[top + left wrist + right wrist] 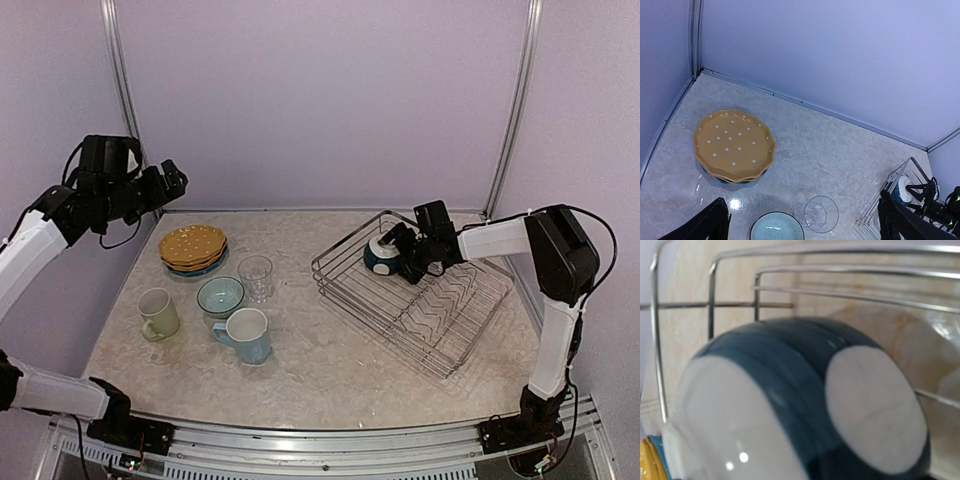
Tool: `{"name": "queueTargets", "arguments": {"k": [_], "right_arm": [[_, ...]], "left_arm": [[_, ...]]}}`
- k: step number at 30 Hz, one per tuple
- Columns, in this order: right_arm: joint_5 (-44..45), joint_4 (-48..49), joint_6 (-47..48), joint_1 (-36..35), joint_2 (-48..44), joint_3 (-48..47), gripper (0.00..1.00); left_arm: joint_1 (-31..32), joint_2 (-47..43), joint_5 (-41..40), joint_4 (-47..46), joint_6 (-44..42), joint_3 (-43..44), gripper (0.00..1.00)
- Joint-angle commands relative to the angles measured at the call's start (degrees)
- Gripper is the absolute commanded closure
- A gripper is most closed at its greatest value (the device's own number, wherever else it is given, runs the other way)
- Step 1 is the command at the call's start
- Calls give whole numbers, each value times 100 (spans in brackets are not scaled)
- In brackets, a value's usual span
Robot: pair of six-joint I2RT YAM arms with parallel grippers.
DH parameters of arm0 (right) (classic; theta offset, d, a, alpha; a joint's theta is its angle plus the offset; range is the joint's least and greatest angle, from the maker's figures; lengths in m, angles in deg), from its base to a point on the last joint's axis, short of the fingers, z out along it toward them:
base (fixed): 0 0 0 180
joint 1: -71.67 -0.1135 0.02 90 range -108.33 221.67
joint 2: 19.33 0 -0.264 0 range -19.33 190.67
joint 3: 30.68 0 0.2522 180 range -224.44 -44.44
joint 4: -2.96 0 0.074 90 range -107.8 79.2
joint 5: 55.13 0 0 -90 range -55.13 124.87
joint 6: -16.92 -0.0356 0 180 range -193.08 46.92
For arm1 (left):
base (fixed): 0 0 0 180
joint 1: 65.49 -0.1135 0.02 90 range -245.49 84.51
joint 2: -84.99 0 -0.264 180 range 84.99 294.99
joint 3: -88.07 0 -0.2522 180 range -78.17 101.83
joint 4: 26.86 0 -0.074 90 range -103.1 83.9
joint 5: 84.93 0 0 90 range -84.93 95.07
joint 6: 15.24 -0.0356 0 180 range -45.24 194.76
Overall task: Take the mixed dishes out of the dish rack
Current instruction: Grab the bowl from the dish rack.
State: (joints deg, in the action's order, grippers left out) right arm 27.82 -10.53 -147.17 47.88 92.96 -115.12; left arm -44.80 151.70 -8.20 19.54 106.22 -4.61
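Observation:
The silver dish rack point(450, 320) stands at the right, and its wires point(790, 269) show in the right wrist view. My right gripper point(404, 256) is open at the dark-blue, white-lined bowl point(380, 254), which is tilted at the rack's far left corner. The bowl fills the right wrist view point(790, 370) and hides the fingers. My left gripper point(172, 181) is open and empty, high above the table's left side point(805, 222). On the table stand the yellow plates point(192, 246) on a blue plate point(725, 180), the clear glass point(255, 277), the teal bowl point(220, 296), the pale green mug point(158, 313) and the light blue mug point(247, 335).
The yellow plates point(733, 145), glass point(821, 214) and teal bowl point(776, 228) lie below the left gripper. The rack's corner point(890, 197) shows at that view's right edge. Purple walls close the back and sides.

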Motion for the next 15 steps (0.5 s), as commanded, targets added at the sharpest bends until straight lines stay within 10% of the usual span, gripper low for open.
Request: {"name": "queueTargets", "arguments": {"k": [1,15], "right_arm": [[-99,1039,108,15,184,324,0],[-216,3664,394,76,-402,1445,2]], "left_arm": [[42,-156,55,92,-110,165,1],[76,-288,87,155,-1,119,1]]}}
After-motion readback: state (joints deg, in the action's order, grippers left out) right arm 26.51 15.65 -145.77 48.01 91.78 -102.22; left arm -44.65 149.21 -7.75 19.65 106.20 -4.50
